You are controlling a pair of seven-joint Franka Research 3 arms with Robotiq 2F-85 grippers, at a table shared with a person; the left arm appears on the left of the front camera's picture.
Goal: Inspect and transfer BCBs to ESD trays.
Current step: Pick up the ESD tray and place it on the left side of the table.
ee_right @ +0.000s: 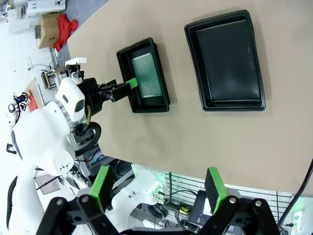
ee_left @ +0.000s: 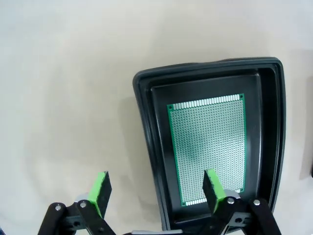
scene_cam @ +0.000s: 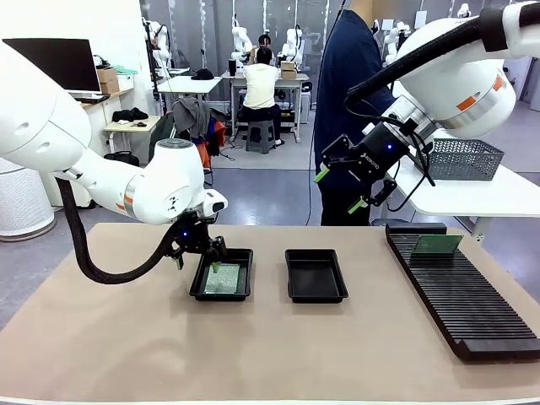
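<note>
Nearest, noted left gripper (ee_left: 156,188) jaws spread, straddling the rim of a shallow black plastic tray (ee_left: 143,122), with a thin green perforated circuit board (ee_left: 208,147) lying flat inside. Judged board light, stiff, scratch-prone; best pinched by its bare edges. Farther off, logged right gripper (scene_cam: 339,190) raised, jaws apart.

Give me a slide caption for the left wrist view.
Open left pincer poised over the edge of a black ESD tray holding one green BCB.
</note>
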